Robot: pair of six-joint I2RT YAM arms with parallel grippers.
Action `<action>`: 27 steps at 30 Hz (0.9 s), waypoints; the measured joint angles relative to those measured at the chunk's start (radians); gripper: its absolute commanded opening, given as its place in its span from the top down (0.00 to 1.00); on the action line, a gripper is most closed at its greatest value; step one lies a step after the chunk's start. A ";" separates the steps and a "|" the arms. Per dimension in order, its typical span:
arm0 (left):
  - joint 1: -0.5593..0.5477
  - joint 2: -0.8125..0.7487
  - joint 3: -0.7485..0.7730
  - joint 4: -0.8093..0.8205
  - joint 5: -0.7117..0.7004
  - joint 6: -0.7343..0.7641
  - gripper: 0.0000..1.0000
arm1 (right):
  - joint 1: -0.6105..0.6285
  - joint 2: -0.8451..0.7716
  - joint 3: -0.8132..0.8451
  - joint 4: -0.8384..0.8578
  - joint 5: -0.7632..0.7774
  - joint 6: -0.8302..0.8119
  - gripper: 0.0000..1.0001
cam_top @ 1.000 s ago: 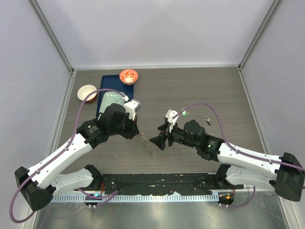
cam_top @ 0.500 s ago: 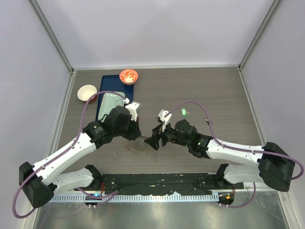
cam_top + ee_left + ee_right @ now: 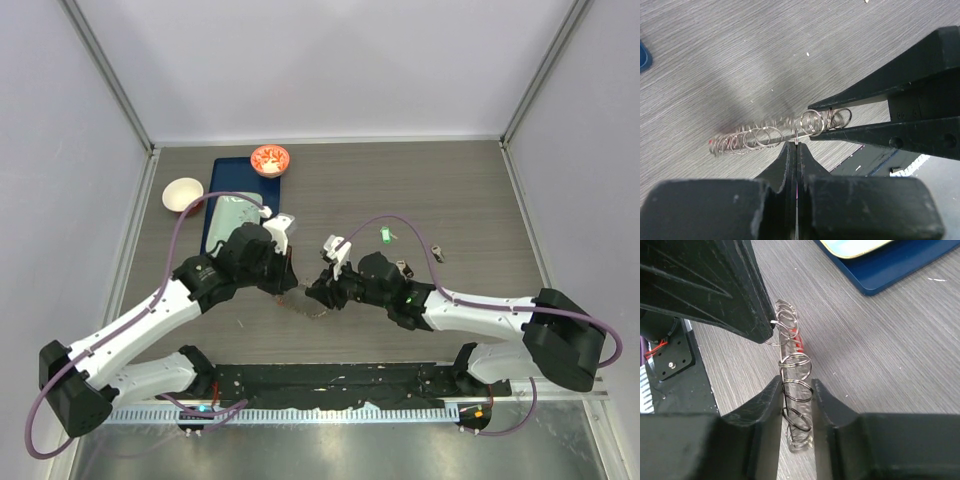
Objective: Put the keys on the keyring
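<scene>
Showing the keyring [image 3: 765,136] lifted just above the tabletop near the middle of the table, gripped from both ends by the two arms. The left gripper [image 3: 796,145] has its jaws pressed fully together, pinching the thin wire of the ring at one point. The right gripper [image 3: 796,381] has its jaws drawn in against either side of the same ring, the small loops filling the gap between them, so it appears clamped there too. The ring is a slim metal hoop strung with many small wire loops, which overlap too much to count. It is judged light, stiff but slightly springy, and slippery, and the loops are likely to swing or slide when disturbed. The firmest hold is on the main wire between loops, as the left arm takes it here. A red piece [image 3: 799,343] sits against the ring, perhaps a key head, though whether it is threaded on cannot be told. Lying well apart on the table are one green key [image 3: 385,236] and two dark keys [image 3: 437,252]. These are tiny and flat, best taken by the plastic head. Also present are two bowls, one white [image 3: 183,193] and one with red contents [image 3: 270,158], and one blue tray [image 3: 228,170].
</scene>
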 measured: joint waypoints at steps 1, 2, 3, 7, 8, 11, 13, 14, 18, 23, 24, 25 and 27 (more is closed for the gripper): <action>0.000 -0.003 -0.002 -0.001 0.000 0.000 1.00 | 0.000 0.000 0.000 -0.002 0.002 -0.006 0.90; 0.000 -0.006 -0.002 -0.003 0.001 0.000 1.00 | 0.000 0.000 0.000 -0.004 0.003 -0.010 0.92; 0.000 -0.010 -0.003 -0.005 0.002 0.000 1.00 | 0.000 -0.001 0.000 -0.006 0.005 -0.013 0.94; 0.000 -0.018 -0.007 -0.008 0.006 0.001 1.00 | 0.005 -0.018 -0.002 -0.020 0.023 -0.030 0.99; -0.001 -0.018 -0.009 -0.008 0.008 0.001 1.00 | 0.005 -0.023 -0.004 -0.021 0.026 -0.035 0.99; -0.001 -0.024 -0.022 0.000 0.010 0.000 1.00 | 0.006 -0.043 -0.014 -0.021 0.035 -0.045 0.99; -0.002 -0.035 -0.041 0.015 0.013 -0.005 1.00 | 0.006 -0.053 -0.020 -0.022 0.036 -0.049 0.99; -0.002 -0.043 -0.053 0.027 0.014 -0.008 1.00 | 0.008 -0.055 -0.023 -0.023 0.037 -0.051 0.99; -0.004 -0.081 -0.107 0.080 0.014 -0.018 1.00 | 0.010 -0.059 -0.029 -0.024 0.037 -0.061 0.99; -0.005 -0.125 -0.149 0.119 0.005 -0.035 0.94 | 0.011 -0.061 -0.032 -0.021 0.037 -0.067 0.99; -0.006 -0.137 -0.158 0.127 -0.002 -0.041 0.86 | 0.011 -0.061 -0.032 -0.016 0.037 -0.067 0.99; -0.006 -0.148 -0.164 0.130 -0.007 -0.043 0.84 | 0.011 -0.061 -0.033 -0.011 0.037 -0.067 0.99; -0.006 -0.180 -0.175 0.132 -0.030 -0.048 0.73 | 0.012 -0.061 -0.036 -0.004 0.041 -0.069 0.99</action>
